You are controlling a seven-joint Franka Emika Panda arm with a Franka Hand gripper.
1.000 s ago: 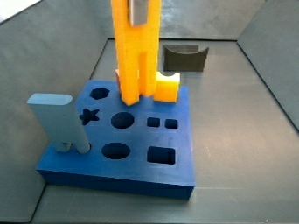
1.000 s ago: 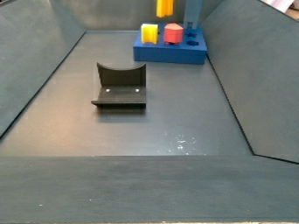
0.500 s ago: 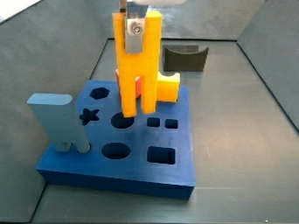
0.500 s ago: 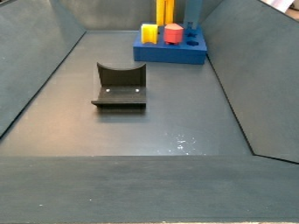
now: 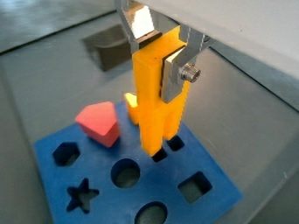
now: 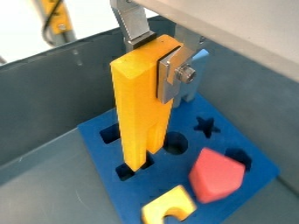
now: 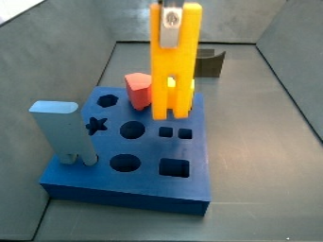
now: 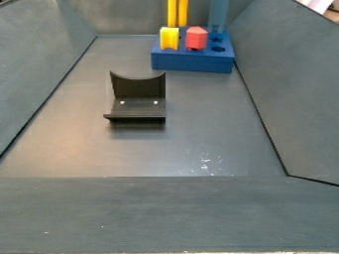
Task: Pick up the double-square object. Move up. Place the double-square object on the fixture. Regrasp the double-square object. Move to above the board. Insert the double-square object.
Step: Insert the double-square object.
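My gripper [image 7: 178, 17] is shut on the top of the double-square object [image 7: 173, 66], a long orange-yellow block that hangs upright, legs down. Both wrist views show the silver fingers [image 5: 179, 74] [image 6: 176, 68] clamped on the block [image 5: 158, 96] [image 6: 142, 105]. Its two legs sit just over the pair of small square holes [image 7: 175, 133] in the blue board [image 7: 127, 180]. I cannot tell whether the legs touch the board. The dark fixture [image 8: 137, 96] stands empty on the floor, away from the board [image 8: 196, 62].
A red peg [image 7: 136, 90] and a stubby yellow block [image 8: 169, 38] stand in the board beside the held block. A tall pale-blue block [image 7: 60, 132] stands at the board's corner. Grey bin walls [image 8: 40, 89] slope up around the floor.
The held block has moved sideways from in front of the red peg to over the two small square holes. This uncovers the red peg in a side view.
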